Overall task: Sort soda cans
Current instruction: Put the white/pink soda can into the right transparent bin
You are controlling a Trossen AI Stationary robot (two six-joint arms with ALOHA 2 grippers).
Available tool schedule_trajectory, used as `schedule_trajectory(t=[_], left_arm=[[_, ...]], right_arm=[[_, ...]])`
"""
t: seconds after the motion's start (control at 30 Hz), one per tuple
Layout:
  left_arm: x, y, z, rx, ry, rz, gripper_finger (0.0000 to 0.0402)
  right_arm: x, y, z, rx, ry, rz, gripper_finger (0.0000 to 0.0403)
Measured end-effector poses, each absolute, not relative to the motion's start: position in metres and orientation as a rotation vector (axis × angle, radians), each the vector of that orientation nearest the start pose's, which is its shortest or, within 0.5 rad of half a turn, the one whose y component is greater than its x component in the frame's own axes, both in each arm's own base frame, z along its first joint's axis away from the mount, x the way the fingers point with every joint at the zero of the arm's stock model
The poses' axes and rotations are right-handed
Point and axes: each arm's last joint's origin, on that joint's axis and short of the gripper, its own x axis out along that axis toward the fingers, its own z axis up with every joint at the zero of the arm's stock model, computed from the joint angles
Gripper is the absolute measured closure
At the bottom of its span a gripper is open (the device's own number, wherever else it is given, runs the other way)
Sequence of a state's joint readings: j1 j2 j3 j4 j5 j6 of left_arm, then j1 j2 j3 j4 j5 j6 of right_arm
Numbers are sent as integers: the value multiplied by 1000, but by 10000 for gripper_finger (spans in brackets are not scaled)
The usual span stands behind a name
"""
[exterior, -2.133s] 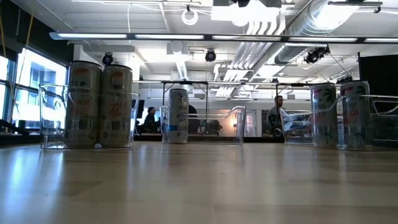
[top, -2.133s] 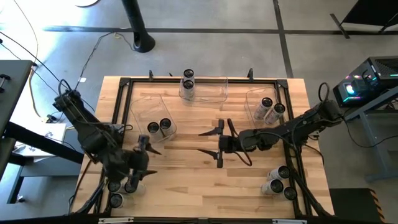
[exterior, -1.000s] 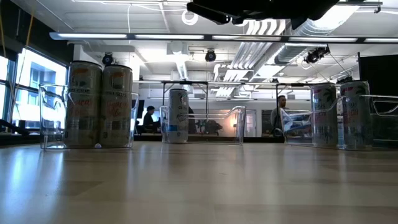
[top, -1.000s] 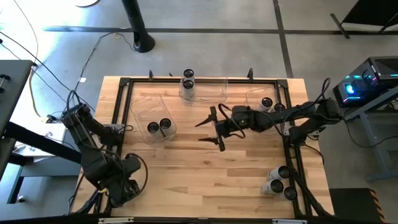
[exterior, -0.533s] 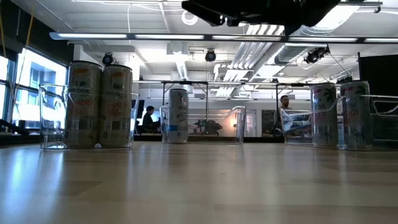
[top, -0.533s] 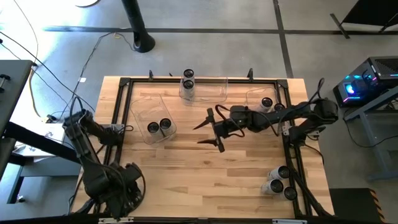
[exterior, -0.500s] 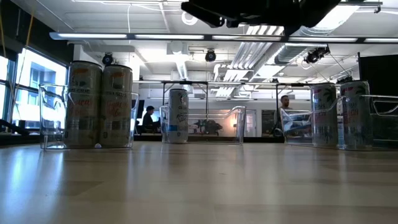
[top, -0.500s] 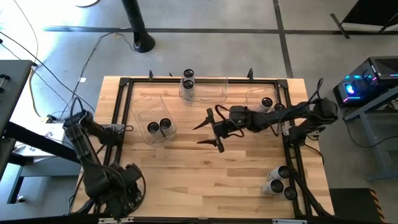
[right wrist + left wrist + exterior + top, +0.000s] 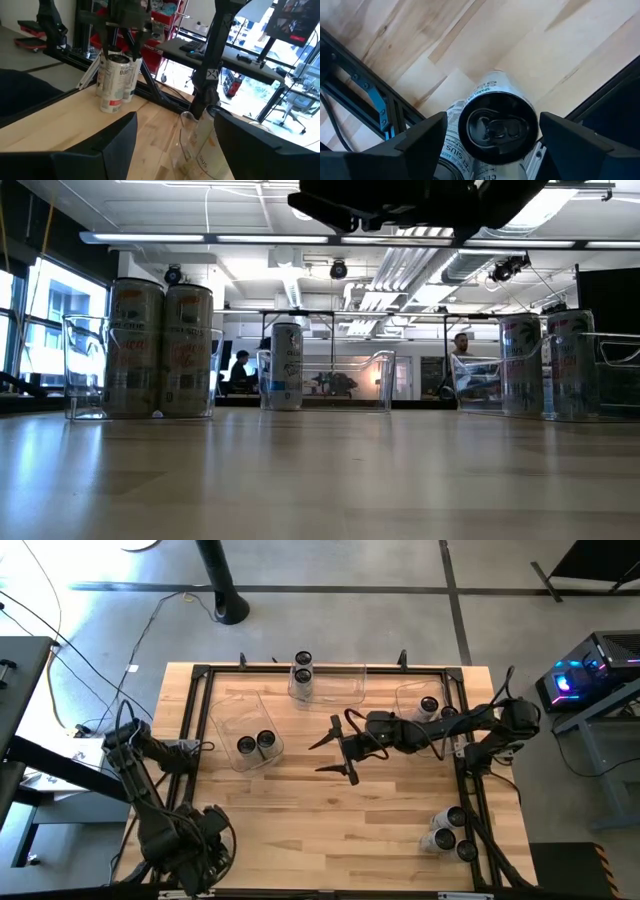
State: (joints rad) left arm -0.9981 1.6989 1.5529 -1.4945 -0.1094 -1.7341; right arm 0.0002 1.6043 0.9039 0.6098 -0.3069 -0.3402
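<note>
Left tool open, straddling upright can at bench near-left corner, not gripping, right tool open, empty, mid-bench.

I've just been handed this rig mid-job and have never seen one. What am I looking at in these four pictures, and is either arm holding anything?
Two dark robot arms work at a wooden table. The high view looks straight down on it, the low view looks level across the tabletop, and each wrist view rides on one arm. Three clear bins each hold two cans. Three loose cans stand at the near right corner. The left gripper is at the near left corner, open, with its fingers on either side of a can there. It is not yet gripping that can. The right gripper hovers open and empty over the middle.
</note>
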Motion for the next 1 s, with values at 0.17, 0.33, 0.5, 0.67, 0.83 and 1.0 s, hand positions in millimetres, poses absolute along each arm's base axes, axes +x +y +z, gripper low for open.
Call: schedule_trajectory(t=[0.17, 0.33, 0.5, 0.67, 0.83, 1.0], left_arm=[[162, -248, 278, -440, 1462, 612, 89], [163, -249, 270, -413, 1484, 571, 91], [162, -249, 264, -413, 1522, 548, 116], [165, -248, 264, -419, 1533, 539, 153], [180, -237, 264, -424, 1532, 545, 156], [210, -206, 264, -480, 1482, 683, 156]], right_arm=[[350, 9, 246, -302, 43, 319, 144], [350, 9, 246, -301, 46, 320, 144], [350, 9, 246, -301, 46, 320, 144], [350, 9, 246, -297, 46, 319, 144], [350, 9, 247, -298, 41, 318, 144], [350, 9, 247, -298, 40, 318, 144]])
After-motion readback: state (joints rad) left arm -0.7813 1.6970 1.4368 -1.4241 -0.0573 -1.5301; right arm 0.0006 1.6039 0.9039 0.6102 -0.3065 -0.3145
